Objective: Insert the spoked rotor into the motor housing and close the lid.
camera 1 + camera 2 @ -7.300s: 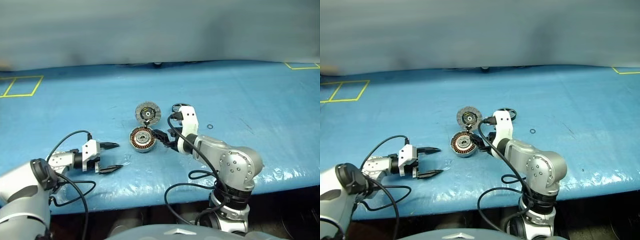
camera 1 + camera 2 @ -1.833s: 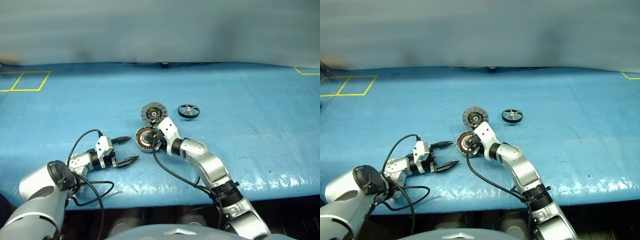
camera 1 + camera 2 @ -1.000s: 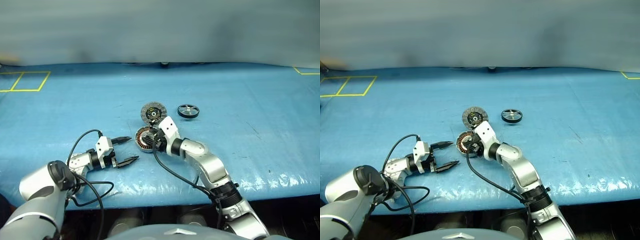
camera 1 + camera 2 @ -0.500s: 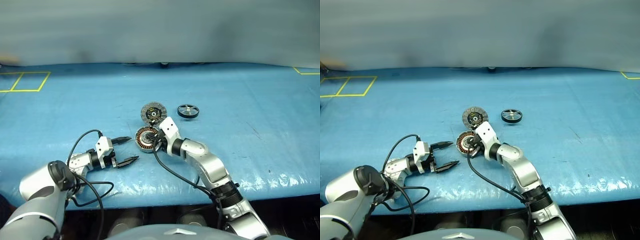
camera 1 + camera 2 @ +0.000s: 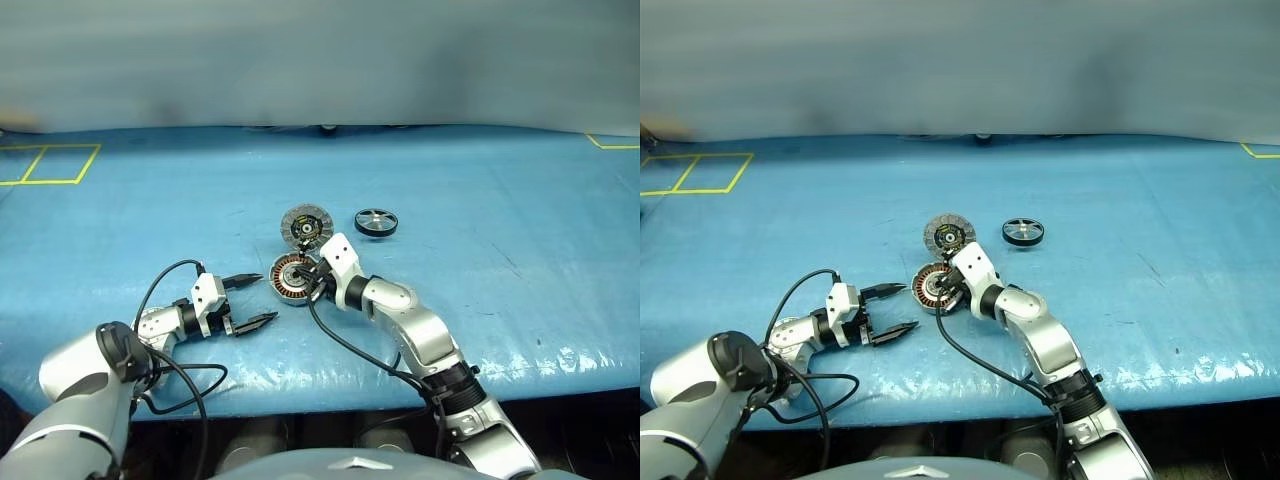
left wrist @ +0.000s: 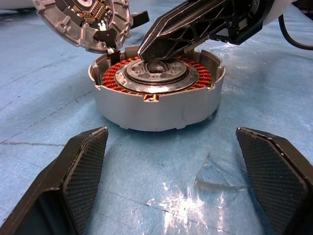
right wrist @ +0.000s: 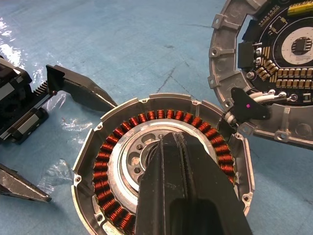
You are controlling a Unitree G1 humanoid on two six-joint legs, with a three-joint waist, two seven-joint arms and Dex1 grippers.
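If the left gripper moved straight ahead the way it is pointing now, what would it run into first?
Most likely the motor housing: in the left wrist view it sits directly ahead, centred between the open fingers of the left gripper, with bare blue sheet before it. The shut right gripper rests over the housing's hub, farther along that line.

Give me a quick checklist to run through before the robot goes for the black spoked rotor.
1. Lid swung open, clear of the housing: ok.
2. Motor housing empty, windings exposed: ok.
3. Spoked rotor lying free on the blue table cover, apart from both grippers: ok.
4. Right gripper open and ready to pick: not ok, shut over the housing hub.
5. Left gripper open, short of the housing: ok.
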